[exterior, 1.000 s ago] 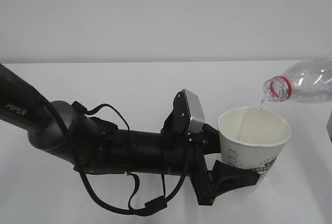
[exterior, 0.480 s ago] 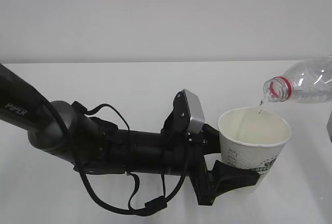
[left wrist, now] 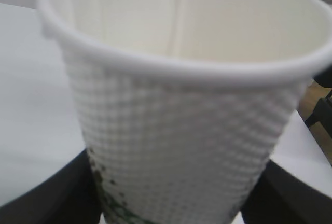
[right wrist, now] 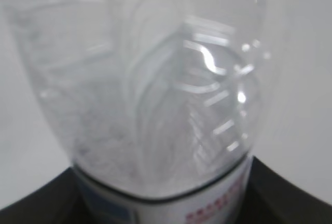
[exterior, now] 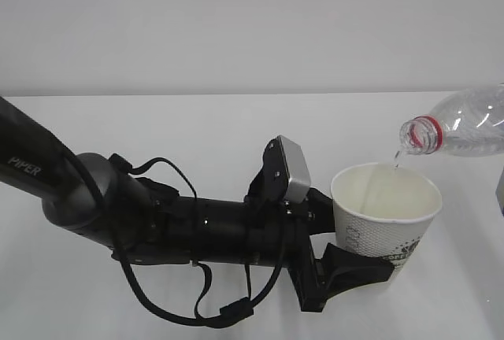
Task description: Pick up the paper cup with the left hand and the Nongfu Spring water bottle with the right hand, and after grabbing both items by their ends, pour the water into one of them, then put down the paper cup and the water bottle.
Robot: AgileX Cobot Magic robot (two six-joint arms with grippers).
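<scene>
Little has changed: my left gripper point(exterior: 358, 265) clamps the paper cup point(exterior: 385, 218); right gripper grips the bottle point(exterior: 461, 130); water point(exterior: 397, 159) trickles on; pour unfinished.

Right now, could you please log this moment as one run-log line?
phase: pouring | left claw: holding paper cup | right claw: holding water bottle | water: thin stream into cup
</scene>
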